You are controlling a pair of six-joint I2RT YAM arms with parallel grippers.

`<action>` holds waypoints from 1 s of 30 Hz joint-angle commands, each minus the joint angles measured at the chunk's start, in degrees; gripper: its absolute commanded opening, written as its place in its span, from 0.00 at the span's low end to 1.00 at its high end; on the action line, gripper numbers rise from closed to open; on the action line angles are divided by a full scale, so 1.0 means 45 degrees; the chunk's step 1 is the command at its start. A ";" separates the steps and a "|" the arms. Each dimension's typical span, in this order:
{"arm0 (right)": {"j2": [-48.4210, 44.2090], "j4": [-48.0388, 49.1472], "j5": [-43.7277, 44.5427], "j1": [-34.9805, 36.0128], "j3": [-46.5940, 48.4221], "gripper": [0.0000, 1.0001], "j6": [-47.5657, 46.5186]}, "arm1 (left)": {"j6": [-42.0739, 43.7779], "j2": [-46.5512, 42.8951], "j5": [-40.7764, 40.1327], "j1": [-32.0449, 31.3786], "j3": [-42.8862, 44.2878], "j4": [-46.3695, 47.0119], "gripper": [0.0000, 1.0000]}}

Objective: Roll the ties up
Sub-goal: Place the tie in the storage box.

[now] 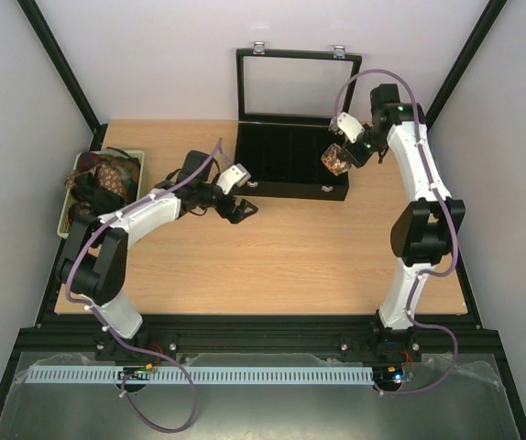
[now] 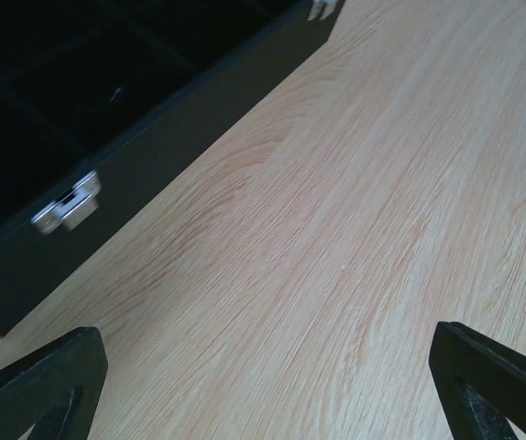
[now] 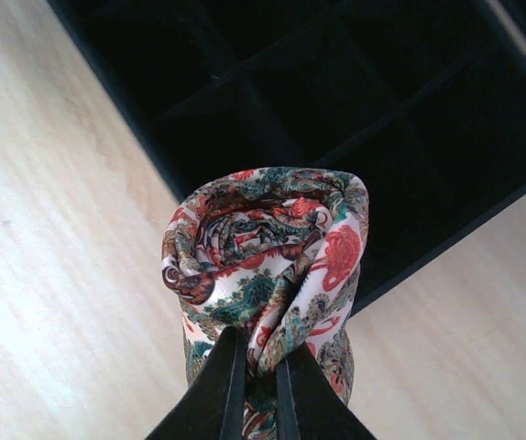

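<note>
R gripper (image 3: 256, 341) pinches rolled tie (image 3: 268, 243): paisley, cream w/ red + teal. L gripper (image 2: 265, 344) wide open over bench (image 2: 355, 183), 8 o'clock of tie.

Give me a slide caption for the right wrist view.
Right gripper pinching a rolled paisley tie, with the compartmented black case and wooden table beyond.

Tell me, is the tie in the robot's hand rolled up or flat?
Rolled up. The paisley tie shows spiral layers at its end, a tight coil pinched by the right hand over the black case.
</note>
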 commanded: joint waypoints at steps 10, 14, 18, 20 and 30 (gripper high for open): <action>0.2487 -0.0798 0.2576 0.0706 0.1875 0.01 -0.6794 | -0.0692 -0.1290 0.0523 0.1281 -0.0343 -0.0774 0.99; 0.2913 -0.0970 0.3008 0.0910 0.1841 0.01 -0.7715 | -0.0764 -0.1456 0.0320 0.1324 -0.0523 -0.0556 0.99; 0.3516 -0.1042 0.3661 0.1202 0.1808 0.01 -0.8011 | -0.0782 -0.1456 0.0276 0.1354 -0.0574 -0.0520 0.99; 0.3799 -0.0933 0.4202 0.1271 0.1844 0.01 -0.7965 | -0.0777 -0.1466 0.0261 0.1389 -0.0588 -0.0496 0.99; 0.4763 -0.1014 0.4750 0.1359 0.1883 0.01 -0.8279 | -0.0949 -0.1207 0.0398 0.1488 -0.0491 -0.0313 0.99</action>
